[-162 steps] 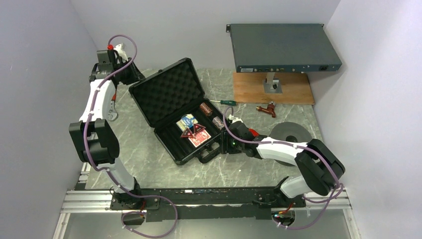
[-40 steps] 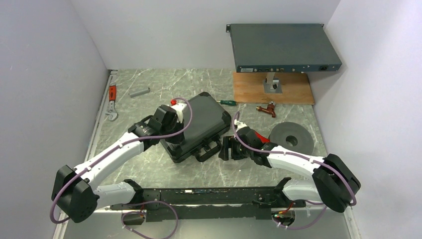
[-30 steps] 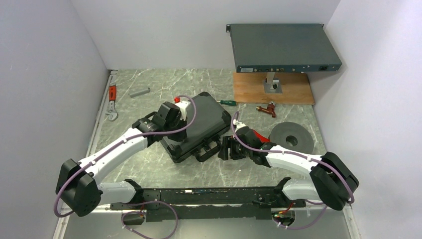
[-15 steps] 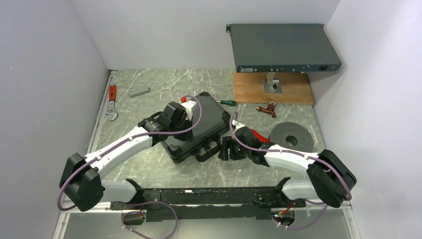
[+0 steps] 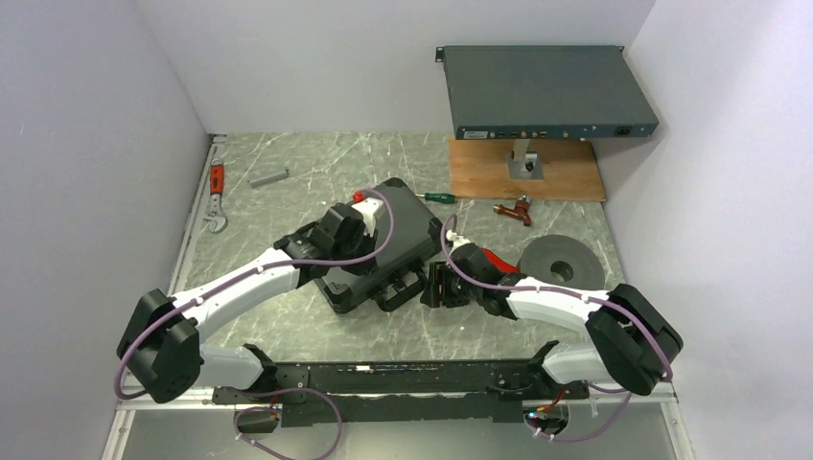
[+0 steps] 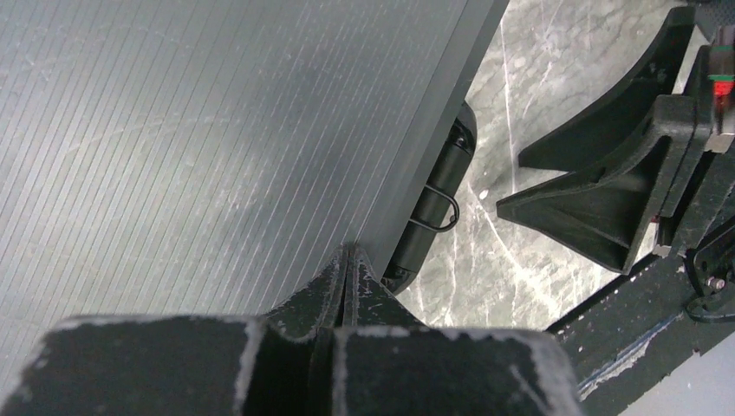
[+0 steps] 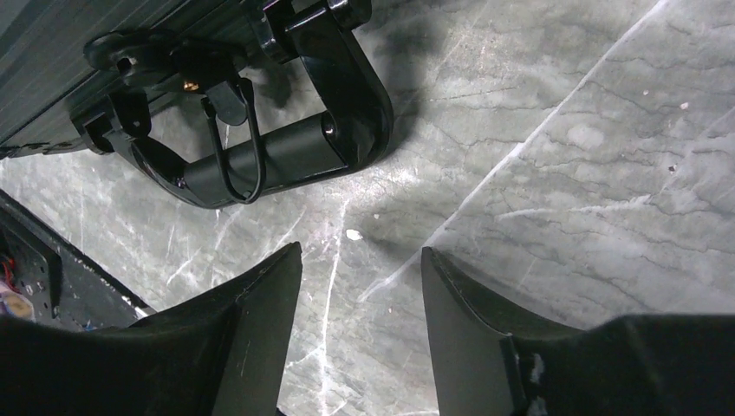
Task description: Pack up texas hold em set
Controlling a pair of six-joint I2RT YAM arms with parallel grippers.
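Though already folded shut on the marble table [image 5: 288, 182], cannot yet be called packed for certain. Lies flat there as a black briefcase [image 5: 388, 240], roughly mid-table, handle side turned toward the arm bases. Hides whatever sits inside, so no checking here that every piece went in. Judged mostly done: probably left to fasten the front, and perhaps to stand or shift the case.

Appears to bear on the ribbed lid [image 6: 217, 130] close to its front edge with the left gripper [image 6: 347, 256], fingers pressed together and pinching nothing. Holds the right gripper [image 7: 360, 260] low over bare table just beside the handle [image 7: 295, 147], fingers spread, nothing between them, apart from the handle. Shows a thin wire loop [image 7: 256, 143] around the handle bar and a catch [image 7: 139, 54] beside it. Cannot tell whether snapped home or loose.
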